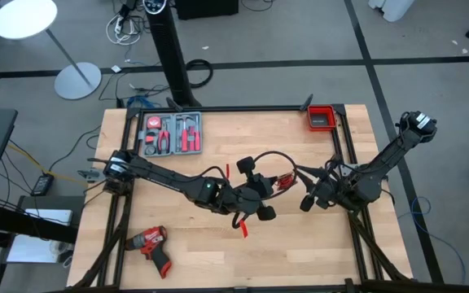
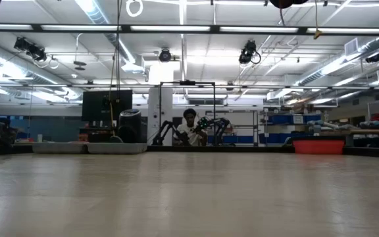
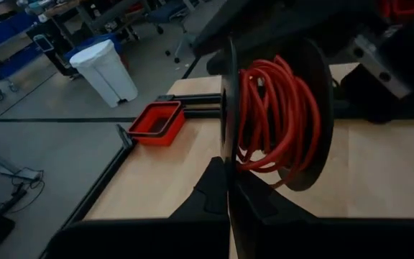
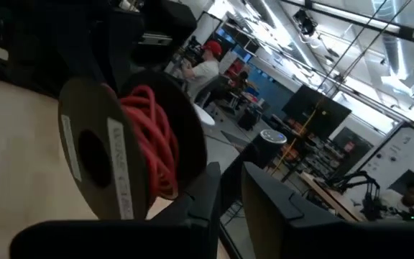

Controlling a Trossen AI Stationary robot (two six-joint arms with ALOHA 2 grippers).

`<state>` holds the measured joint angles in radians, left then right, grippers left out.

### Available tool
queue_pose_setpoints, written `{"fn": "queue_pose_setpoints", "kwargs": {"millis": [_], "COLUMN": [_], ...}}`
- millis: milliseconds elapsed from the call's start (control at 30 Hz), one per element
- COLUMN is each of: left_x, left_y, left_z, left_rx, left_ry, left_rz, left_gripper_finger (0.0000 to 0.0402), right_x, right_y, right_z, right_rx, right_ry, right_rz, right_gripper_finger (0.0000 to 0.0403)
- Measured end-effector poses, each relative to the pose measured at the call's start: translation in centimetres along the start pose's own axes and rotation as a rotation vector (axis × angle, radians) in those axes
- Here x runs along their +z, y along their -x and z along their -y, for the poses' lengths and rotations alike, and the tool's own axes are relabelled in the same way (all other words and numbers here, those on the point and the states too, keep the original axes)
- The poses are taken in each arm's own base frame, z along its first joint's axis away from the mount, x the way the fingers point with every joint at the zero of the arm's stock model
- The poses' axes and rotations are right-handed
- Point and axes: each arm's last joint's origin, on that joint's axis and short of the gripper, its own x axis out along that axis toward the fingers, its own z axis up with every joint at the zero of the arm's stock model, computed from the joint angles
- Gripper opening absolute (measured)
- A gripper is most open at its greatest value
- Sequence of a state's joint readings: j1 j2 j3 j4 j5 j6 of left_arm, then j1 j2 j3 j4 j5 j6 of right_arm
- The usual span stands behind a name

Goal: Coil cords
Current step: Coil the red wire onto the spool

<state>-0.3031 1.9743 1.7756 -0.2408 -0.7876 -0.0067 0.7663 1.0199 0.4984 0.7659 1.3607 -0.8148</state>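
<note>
The left pincer (image 3: 228, 205) is clamped shut on the rim of a black spool (image 3: 272, 108) wound with red wire (image 3: 275, 111). The right pincer (image 4: 225, 191), fingers slightly parted, holds nothing beside it. Loose turns may slip off if the spool tilts.

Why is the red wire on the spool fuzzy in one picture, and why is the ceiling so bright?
Left wrist view: the red wire sits very close to the camera, so it blurs. Right wrist view: it is soft too. Low view: the ceiling lights glare white.
</note>
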Motion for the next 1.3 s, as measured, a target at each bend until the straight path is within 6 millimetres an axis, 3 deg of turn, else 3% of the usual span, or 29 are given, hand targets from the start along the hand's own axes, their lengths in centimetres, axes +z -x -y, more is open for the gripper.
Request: {"fn": "queue_pose_setpoints", "kwargs": {"millis": [233,433,600,933,1133,1300], "left_x": [-0.7,-1.4,-2.2,-3.0,-5.1,-9.0], "left_y": [0.0,0.1,0.3,1.4,2.3,2.4], "left_z": [0.0,0.2,0.6,1.8,4.8,6.7], "left_rx": [-0.007,-0.101,-0.261,-0.384,-0.502,-0.553], "left_ry": [-0.019,-0.02,-0.03,-0.046,0.007,0.119], "left_rz": [-0.058,-0.121,-0.205,-0.273,-0.194,-0.097], "left_gripper_finger": [0.0,0.0,0.0,0.0,0.0,0.0], "right_x": [0.0,0.6,0.6,-2.4,-3.0,-3.2], "right_y": [0.3,2.0,3.4,3.6,4.0,4.3], "right_z": [0.0,-0.2,-0.9,-3.7,-4.3,-4.6], "right_rx": [-0.013,0.07,0.198,0.583,0.773,0.911], "right_ry": [0.009,-0.051,-0.142,-0.33,-0.472,-0.568], "right_rz": [-0.017,0.048,0.12,0.013,-0.087,-0.174], "right_gripper_finger": [0.0056,0.0047,0.0033,0.0025,0.0031,0.0034]}}
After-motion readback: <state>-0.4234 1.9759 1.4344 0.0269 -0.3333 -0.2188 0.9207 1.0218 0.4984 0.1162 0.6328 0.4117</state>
